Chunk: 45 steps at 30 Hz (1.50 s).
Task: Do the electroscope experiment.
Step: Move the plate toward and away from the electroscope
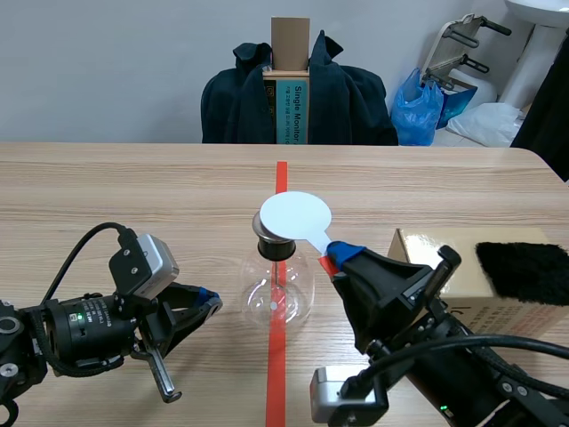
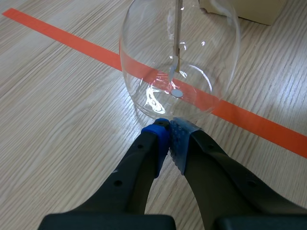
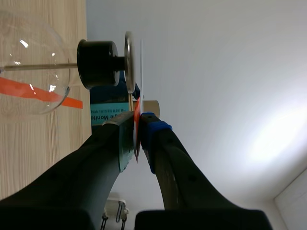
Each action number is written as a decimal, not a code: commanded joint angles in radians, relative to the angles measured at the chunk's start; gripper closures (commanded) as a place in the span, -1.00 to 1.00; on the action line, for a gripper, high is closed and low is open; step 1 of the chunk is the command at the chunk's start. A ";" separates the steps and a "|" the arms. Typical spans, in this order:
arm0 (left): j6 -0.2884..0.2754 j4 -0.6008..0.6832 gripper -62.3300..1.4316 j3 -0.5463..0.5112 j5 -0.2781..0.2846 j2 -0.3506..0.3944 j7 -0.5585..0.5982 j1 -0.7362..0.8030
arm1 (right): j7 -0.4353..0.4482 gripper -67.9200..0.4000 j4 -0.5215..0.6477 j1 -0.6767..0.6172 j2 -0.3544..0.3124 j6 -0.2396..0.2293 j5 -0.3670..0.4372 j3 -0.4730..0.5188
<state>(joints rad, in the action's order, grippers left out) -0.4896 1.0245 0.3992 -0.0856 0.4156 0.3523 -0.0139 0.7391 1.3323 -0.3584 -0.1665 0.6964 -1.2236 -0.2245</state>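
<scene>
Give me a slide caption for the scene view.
The right hand holds a white disc over the glass electroscope flask; the left hand sits shut beside it.

On the desk [image 1: 133,196] at centre, electroscope [image 1: 281,294] over the tape line [image 1: 276,374], round paddle [image 1: 294,216] flat just above its top plate, handle pinched in right hand [image 1: 336,259] at 4 o'clock, left hand [image 1: 210,302] just beside the electroscope at 9 o'clock, cardboard box [image 1: 440,267] at 3 o'clock, fuzzy pad [image 1: 524,271] on it, draped chair [image 1: 298,98] behind the desk at 12 o'clock
</scene>
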 commanded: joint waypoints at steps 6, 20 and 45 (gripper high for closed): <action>0.002 0.015 0.90 -0.005 0.013 -0.002 0.017 -0.006 | 0.047 0.96 0.017 0.012 -0.008 0.015 0.011 0.003; 0.002 0.015 0.90 -0.005 0.013 -0.002 0.017 -0.006 | 0.006 0.96 0.017 0.012 -0.008 0.015 0.011 0.003; 0.002 0.015 0.90 -0.007 0.013 -0.002 0.017 -0.006 | -0.292 0.96 0.017 0.012 -0.008 0.014 0.011 0.003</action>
<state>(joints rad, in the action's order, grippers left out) -0.4896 1.0245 0.3992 -0.0856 0.4160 0.3523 -0.0139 0.4374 1.3323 -0.3584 -0.1665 0.6960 -1.2201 -0.2245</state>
